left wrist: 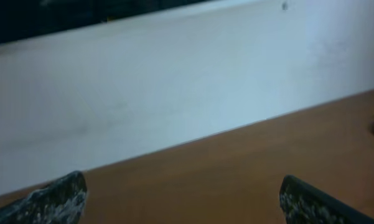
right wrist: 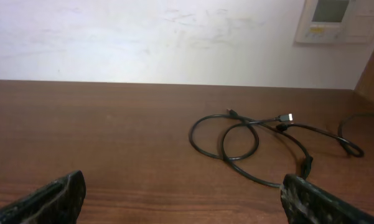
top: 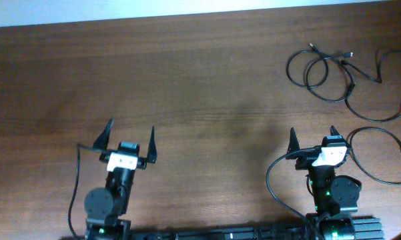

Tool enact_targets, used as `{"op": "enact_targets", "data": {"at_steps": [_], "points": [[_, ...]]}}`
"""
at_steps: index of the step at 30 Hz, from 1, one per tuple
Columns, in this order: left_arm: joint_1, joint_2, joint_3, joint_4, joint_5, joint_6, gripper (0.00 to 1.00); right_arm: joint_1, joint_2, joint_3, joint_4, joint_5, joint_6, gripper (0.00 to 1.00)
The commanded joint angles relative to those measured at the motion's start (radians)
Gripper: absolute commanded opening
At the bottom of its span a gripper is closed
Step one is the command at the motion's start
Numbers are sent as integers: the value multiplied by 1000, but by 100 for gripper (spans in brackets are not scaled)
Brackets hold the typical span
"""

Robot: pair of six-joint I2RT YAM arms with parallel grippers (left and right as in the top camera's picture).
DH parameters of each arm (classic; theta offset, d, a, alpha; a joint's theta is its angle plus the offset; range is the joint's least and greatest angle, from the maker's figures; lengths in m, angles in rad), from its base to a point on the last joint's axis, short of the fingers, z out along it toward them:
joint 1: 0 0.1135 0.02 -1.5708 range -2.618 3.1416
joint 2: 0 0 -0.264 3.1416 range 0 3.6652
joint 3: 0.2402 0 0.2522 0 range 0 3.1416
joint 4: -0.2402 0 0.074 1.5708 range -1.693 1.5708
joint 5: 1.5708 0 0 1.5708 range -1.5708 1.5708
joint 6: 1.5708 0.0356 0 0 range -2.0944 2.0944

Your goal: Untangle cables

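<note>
Black cables [top: 333, 73] [right wrist: 255, 140], brown wood-grain table [top: 187, 80], white wall [right wrist: 143, 37].

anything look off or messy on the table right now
Only the cables at the far right of the table: thin black cords lying in loose loops that cross over one another, with one strand running off the right edge of the overhead view. Nothing looks spilled or damaged.

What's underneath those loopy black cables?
Only the wooden table shows under the cables. Where the loops cross, one cord hides a bit of another.
</note>
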Motion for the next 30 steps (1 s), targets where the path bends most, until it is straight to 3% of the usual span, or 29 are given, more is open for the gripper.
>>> {"op": "enact_targets", "data": {"at_steps": [1,12,17,21,30], "points": [[25,-132,-24,-78,-9,8,99,9,-8,-5,-5,15,8,99],[96,-431,-24,-501,-16,-4,99,9,-8,-5,-5,15,8,99],[102,-425,-24,-615,-28,-57,99,9,-8,-5,-6,15,8,99],[102,-425,-24,-608,-43,-87,99,9,-8,-5,-6,16,8,99],[102,-425,-24,-599,-147,-294,99,9,-8,-5,-5,15,8,99]]}}
